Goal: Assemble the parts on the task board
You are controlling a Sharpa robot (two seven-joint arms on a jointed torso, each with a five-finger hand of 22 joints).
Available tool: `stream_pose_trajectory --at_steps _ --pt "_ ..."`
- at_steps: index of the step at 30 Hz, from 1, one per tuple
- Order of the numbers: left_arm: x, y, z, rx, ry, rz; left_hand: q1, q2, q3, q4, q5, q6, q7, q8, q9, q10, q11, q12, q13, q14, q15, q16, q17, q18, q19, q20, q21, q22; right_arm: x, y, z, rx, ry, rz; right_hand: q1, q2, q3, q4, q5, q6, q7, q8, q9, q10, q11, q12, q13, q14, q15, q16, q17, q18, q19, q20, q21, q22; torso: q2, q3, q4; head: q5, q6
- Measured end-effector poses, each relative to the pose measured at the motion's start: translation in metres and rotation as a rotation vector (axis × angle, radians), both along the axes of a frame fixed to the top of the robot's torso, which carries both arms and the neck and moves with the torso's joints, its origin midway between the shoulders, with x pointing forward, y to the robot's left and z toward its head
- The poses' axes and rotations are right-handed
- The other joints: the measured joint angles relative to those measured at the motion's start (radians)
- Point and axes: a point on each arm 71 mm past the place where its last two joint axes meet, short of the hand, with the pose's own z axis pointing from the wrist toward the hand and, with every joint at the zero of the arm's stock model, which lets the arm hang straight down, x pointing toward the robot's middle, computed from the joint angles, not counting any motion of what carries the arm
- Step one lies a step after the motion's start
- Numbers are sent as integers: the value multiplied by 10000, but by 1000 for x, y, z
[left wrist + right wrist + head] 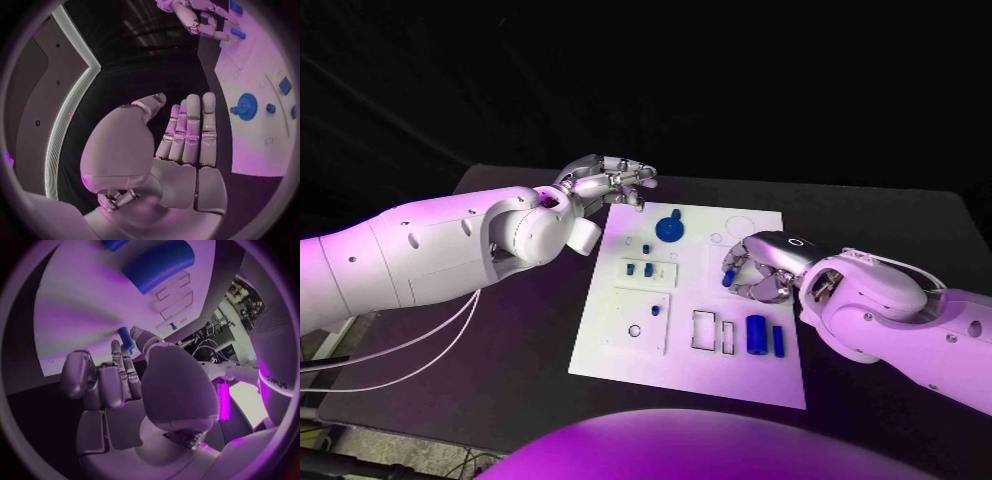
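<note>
Left hand: the left hand point(607, 182) hovers off the far left corner of the task board point(632, 355), over the dark bench point(877, 215). In its wrist view the fingers point(190, 127) lie straight and side by side, thumb out to one side, with nothing in them.

Right hand: the right hand point(764, 268) sits over the right side of the board, fingers curled in. A small blue peg point(728, 279) is pinched at its fingertips; the right wrist view shows that peg point(126, 338) caught between the thumb and a finger, well above the white plate.

Task board: a white plate lying flat in the middle of the bench, long side running away from the robot.

Gear: a blue gear point(669, 228) rests near the far end of the board, close to the left hand but apart from it; in the left wrist view it point(247, 106) lies beside the fingertips.

Small parts: little blue pieces point(640, 268) stand on the board's left side.

Cylinders: two blue cylinders point(757, 335) lie side by side near the right edge, next to two empty rectangular slots point(704, 331).
</note>
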Motion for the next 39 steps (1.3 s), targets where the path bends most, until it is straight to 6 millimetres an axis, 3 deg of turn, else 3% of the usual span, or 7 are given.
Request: stream_pose_trajectory --at_steps 8,22,28,39 --pt "0 0 0 -6 2 -16 0 0 0 0 0 0 0 0 0 0 0 0 0 0 0 0 0 0 0 0 0 1 1 4 -2 47 96 25 -237 -219 1205 69 -329 335 -14 44 -56 619 -62 -1 -54 35 -36 59 104 -1 196 -53 336 -1 -8 -1 -9 19 0" --pt "0 0 0 -8 12 -41 0 0 0 0 0 0 0 0 0 0 0 0 0 0 0 0 -1 0 0 0 0 1 3 6 -4 274 16 -210 -534 -17 2724 -221 -1062 799 -191 450 254 1336 -238 -187 -4 35 -179 140 169 -2 376 -161 568 -3 -8 5 -12 -2 0" --pt "0 0 0 -6 17 -47 0 0 0 0 0 0 0 0 0 0 0 0 0 0 0 0 -2 0 0 0 0 2 3 5 -3 456 -157 -460 -582 37 3078 -523 -1120 931 -290 702 398 1589 -377 -239 86 34 -251 139 209 -2 448 -234 667 -3 -12 4 -12 2 0" --pt "1 1 -1 18 21 -7 -40 40 0 0 0 0 0 0 0 0 0 0 0 0 0 0 11 0 0 0 -50 2 -9 9 17 1187 -639 -404 -539 104 3187 -632 -1160 941 -307 741 399 1639 -361 -302 117 33 -251 137 231 -3 447 -234 722 -4 -30 -1 -15 35 0"
